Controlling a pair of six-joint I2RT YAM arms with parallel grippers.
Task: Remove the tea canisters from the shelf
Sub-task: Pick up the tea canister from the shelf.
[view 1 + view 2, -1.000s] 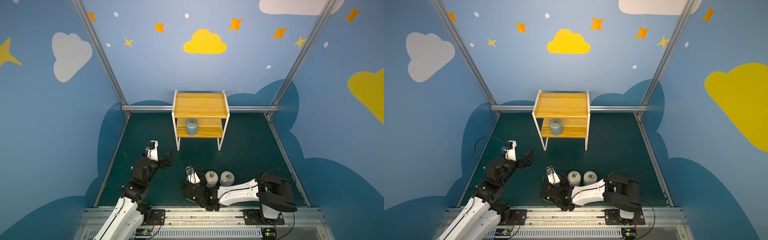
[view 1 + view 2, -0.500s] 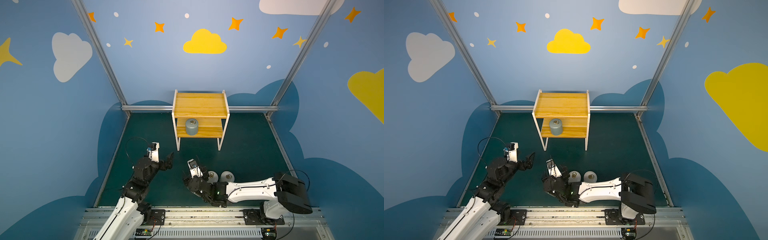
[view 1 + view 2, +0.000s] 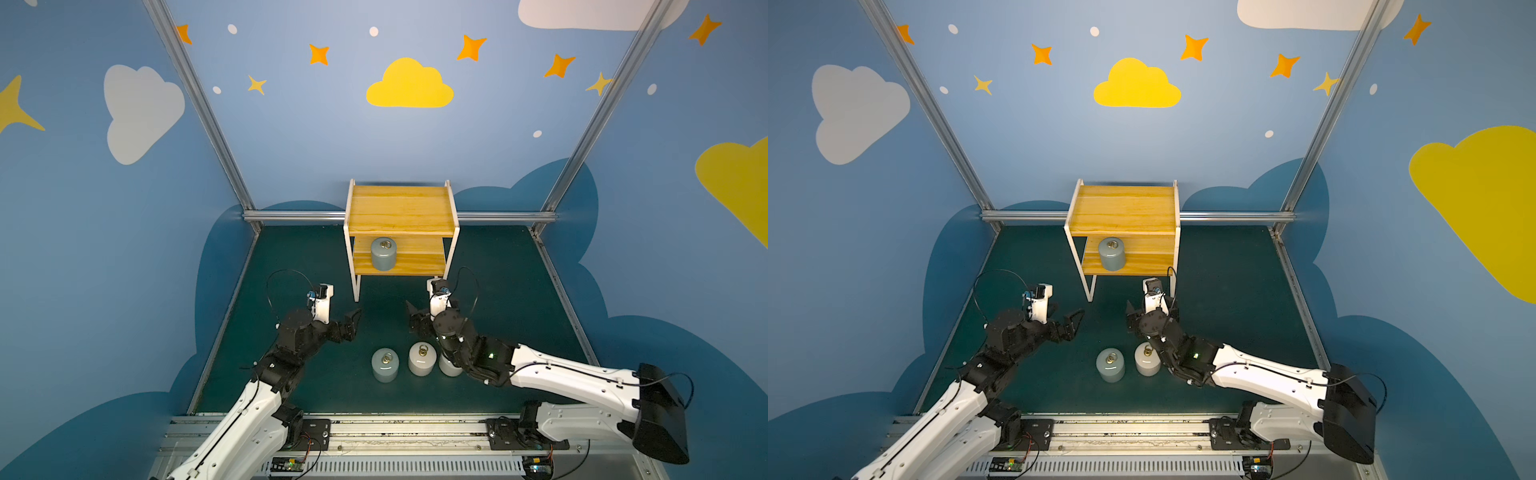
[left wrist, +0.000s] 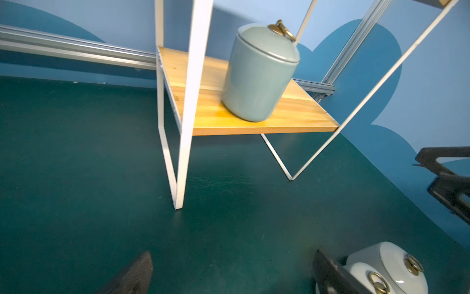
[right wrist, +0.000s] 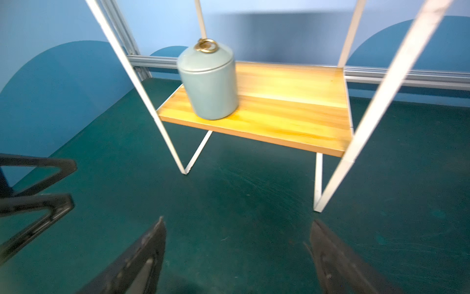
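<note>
On the surface [image 3: 498,291] the shelf [image 3: 401,210] stands beyond the left claw [image 3: 352,322] and right claw [image 3: 415,319], both spread apart and empty, with the shelved canister [image 3: 383,253] ahead of them and a grey-blue canister [image 3: 385,365], white canister [image 3: 422,359] and half-hidden canister [image 3: 446,369] just behind.

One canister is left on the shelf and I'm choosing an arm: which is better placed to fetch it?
Probably right. The right gripper, open, faces the grey-blue canister through the shelf's open front, while a front leg stands nearly between the left gripper, also open, and it.
</note>
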